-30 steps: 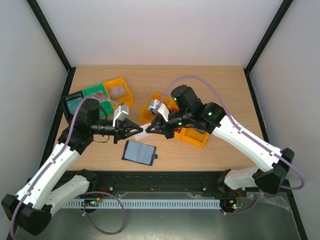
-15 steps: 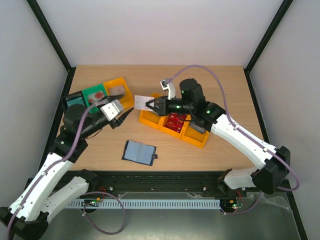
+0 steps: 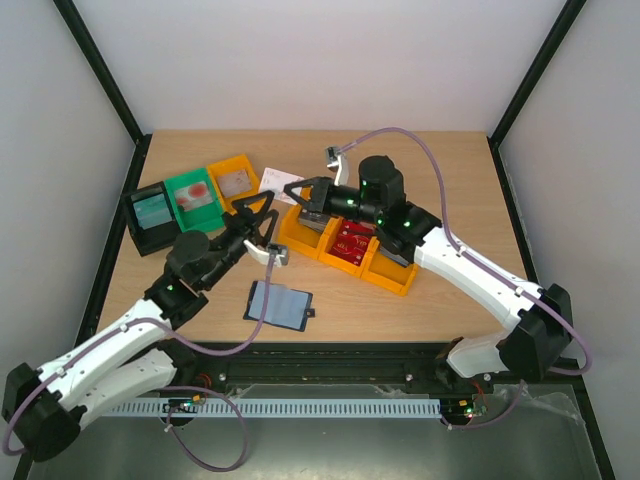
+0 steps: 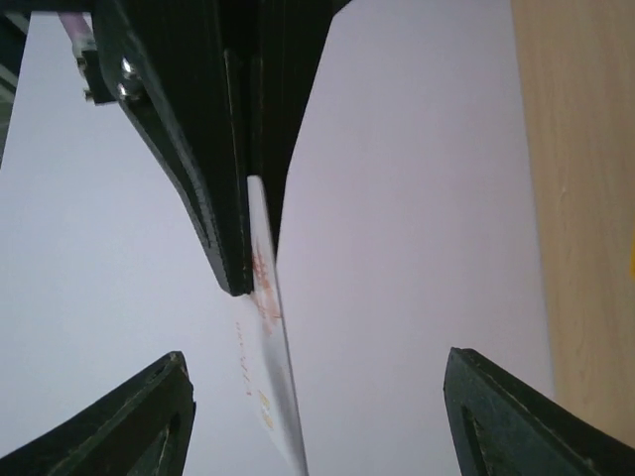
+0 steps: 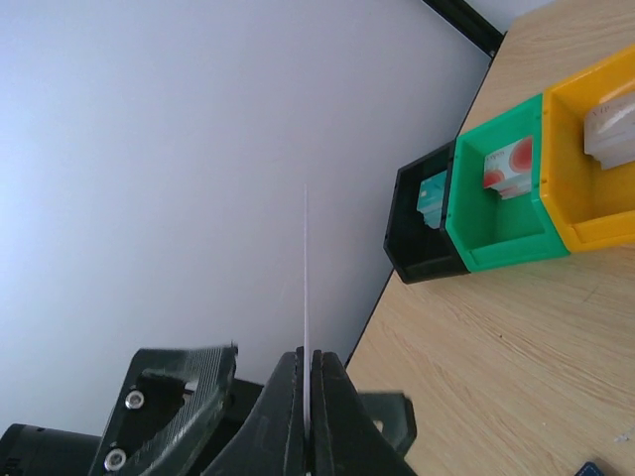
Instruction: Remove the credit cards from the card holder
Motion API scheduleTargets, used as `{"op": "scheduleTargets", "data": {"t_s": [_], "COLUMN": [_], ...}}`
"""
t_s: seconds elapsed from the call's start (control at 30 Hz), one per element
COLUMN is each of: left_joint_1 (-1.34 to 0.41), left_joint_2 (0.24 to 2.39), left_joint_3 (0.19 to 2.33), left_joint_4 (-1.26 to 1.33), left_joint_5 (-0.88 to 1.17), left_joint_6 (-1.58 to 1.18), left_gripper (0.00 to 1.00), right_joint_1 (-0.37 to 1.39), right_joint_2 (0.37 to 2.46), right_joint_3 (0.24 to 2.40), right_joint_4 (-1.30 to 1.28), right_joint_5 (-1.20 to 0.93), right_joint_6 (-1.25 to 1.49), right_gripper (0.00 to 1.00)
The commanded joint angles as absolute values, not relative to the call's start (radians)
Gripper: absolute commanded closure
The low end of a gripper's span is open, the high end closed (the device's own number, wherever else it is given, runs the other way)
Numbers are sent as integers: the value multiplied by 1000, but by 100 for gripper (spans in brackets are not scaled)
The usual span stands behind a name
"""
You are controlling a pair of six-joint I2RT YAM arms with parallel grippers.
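The card holder (image 3: 279, 305), a dark navy wallet, lies open and flat on the table near the front edge. My right gripper (image 3: 294, 190) is shut on a white credit card (image 3: 278, 182) with reddish print, held in the air above the left end of the orange tray (image 3: 396, 277). In the right wrist view that card (image 5: 306, 288) shows edge-on between the shut fingers (image 5: 327, 397). My left gripper (image 3: 258, 212) is open just below and left of it. In the left wrist view the card (image 4: 270, 377) hangs between the spread fingertips (image 4: 149, 416), touching neither.
A red card (image 3: 352, 240) lies in the orange tray's middle compartment. Black (image 3: 150, 214), green (image 3: 193, 195) and orange (image 3: 235, 180) bins stand in a row at the back left, each with something inside. Black frame posts rise at the table's corners.
Both grippers were pinching the white card high over the table. The left one let go and opened, swung left, then came back under the card. The right lifted the card up and back.
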State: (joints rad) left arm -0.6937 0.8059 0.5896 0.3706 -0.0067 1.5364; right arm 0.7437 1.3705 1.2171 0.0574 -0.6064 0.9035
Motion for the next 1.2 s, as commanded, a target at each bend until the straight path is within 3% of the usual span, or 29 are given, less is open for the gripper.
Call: {"op": "scheduleTargets", "data": {"t_s": [0.0, 0.1, 0.23, 0.53, 0.7, 0.77, 0.87, 0.93, 1.13, 1.17], "left_joint_1": [-699, -699, -701, -703, -704, -708, -720, -721, -603, -566], "left_joint_2": [870, 876, 875, 905, 910, 902, 893, 912, 1189, 1241], "left_joint_3": [648, 654, 650, 671, 678, 678, 705, 781, 1146, 1203], "left_joint_4": [560, 545, 515, 507, 499, 480, 372, 171, -594, -680], "left_joint_5": [-103, -76, -71, -105, -106, -112, -155, -217, -356, -343], "left_joint_6": [1694, 1717, 1726, 1739, 1729, 1716, 1655, 1548, 1070, 1017], "left_gripper": [36, 53, 67, 73, 97, 98, 98, 98, 98, 98], "right_joint_1": [747, 747, 746, 747, 747, 747, 730, 701, 580, 561], "right_joint_2": [1350, 1348, 1342, 1335, 1330, 1329, 1320, 1293, 1190, 1179], "right_joint_3": [1197, 1200, 1195, 1186, 1180, 1175, 1178, 1171, 1147, 1148], "right_joint_4": [126, 126, 131, 141, 137, 138, 93, 53, -87, -118], "right_joint_5": [-605, -615, -620, -646, -656, -661, -642, -608, -477, -456], "right_joint_6": [925, 916, 910, 909, 901, 897, 866, 838, 713, 694], "right_gripper": [98, 99, 98, 98, 98, 98, 62, 43, 0, 1]}}
